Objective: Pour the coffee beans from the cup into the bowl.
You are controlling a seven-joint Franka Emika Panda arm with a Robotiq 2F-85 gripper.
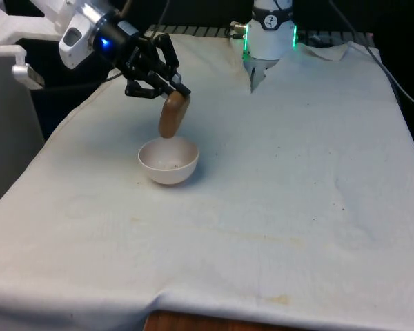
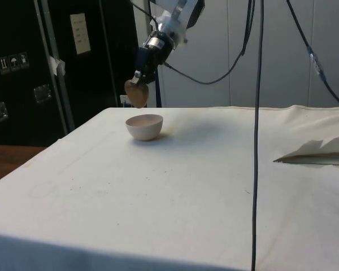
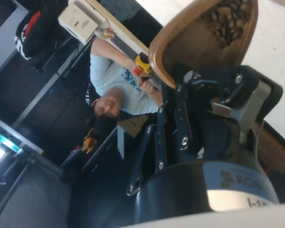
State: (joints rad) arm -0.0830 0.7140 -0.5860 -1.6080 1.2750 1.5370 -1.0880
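- tipping steeply above the white bowl (image 1: 168, 161), mouth sideways: brown cup (image 1: 173, 115), at the bowl's 12 o'clock in the front view, just clear of its rim.
- clamped on the cup's rim: gripper (image 1: 167, 88); coffee beans (image 3: 228, 19) piled at the cup's low lip.
- reaching down at a slant from 10 o'clock.
- beyond the table: person in a light printed shirt (image 3: 109, 76), lettering unreadable.
- draped under everything: white cloth (image 1: 276, 193); dark cables (image 2: 259, 113) hanging across the side view.

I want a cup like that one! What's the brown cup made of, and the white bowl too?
The cup, held tilted by the gripper, looks like wood or bamboo: matte, even tan-brown, with coffee beans inside. The bowl looks like ceramic or hard plastic: smooth, plain off-white with a thin rim. Neither is certain.
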